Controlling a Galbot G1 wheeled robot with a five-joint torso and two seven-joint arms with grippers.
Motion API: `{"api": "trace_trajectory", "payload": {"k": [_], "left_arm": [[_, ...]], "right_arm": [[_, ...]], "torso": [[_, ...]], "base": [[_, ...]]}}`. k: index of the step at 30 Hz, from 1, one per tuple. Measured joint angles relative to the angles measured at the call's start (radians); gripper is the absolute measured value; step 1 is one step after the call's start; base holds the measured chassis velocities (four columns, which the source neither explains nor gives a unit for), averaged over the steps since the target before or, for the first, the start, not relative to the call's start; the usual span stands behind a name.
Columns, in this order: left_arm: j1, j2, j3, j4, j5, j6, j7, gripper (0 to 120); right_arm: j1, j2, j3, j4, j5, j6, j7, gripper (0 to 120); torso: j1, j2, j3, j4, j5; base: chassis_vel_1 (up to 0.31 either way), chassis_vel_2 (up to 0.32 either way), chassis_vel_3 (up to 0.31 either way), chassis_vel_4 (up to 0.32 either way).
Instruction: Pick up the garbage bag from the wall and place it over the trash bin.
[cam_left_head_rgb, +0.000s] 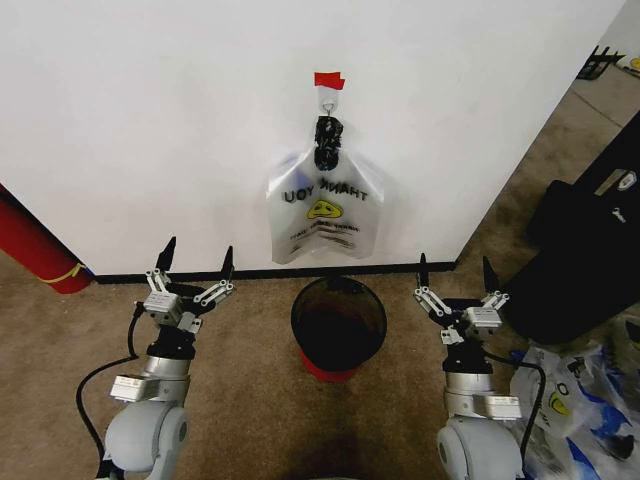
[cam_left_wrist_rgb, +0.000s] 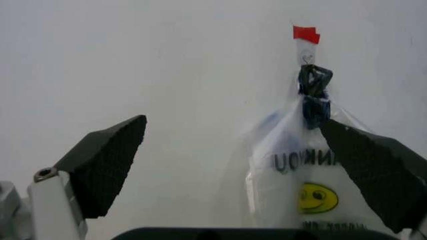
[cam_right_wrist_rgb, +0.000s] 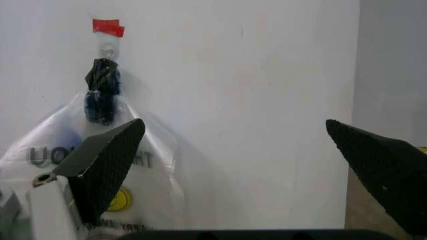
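The wall (cam_left_head_rgb: 180, 120) is white and stands ahead of both sets of jaws, with a black baseboard (cam_left_head_rgb: 150, 274) along its foot where it meets the brown carpeted floor (cam_left_head_rgb: 250, 400).

The garbage bag (cam_left_head_rgb: 322, 210) hangs flat against the wall from a small metal hook (cam_left_head_rgb: 328, 100) under a piece of red tape (cam_left_head_rgb: 328, 80). It hangs by a dark knotted top, and its whitish see-through body carries black lettering and a yellow smiley. It is ahead of and above both sets of jaws, between them, and well apart from each.

The trash bin (cam_left_head_rgb: 338, 325), black wire mesh with a red base, stands upright on the floor directly below the bag, between the two sets of jaws, with its mouth open and uncovered.

The left gripper (cam_left_head_rgb: 197, 262) points towards the wall, jaws spread wide and holding nothing. The right gripper (cam_left_head_rgb: 455, 272) is posed the same way on the other side of the bin, jaws also wide apart and empty.
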Motion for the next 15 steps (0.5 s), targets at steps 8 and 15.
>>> {"api": "trace_trajectory", "payload": {"k": [8, 15], "left_arm": [[0.002, -0.003, -0.005, 0.005, 0.002, -0.005, 0.003, 100], [0.001, -0.007, -0.005, 0.008, 0.004, -0.005, 0.004, 100]], "right_arm": [[0.005, 0.001, -0.013, 0.0, 0.003, 0.007, -0.008, 100], [0.009, 0.0, -0.019, -0.001, 0.005, 0.009, -0.014, 100]], "torso": [[0.0, 0.0, 0.0, 0.0, 0.0], [0.0, 0.0, 0.0, 0.0, 0.0]], "base": [[0.0, 0.0, 0.0, 0.0], [0.0, 0.0, 0.0, 0.0]]}}
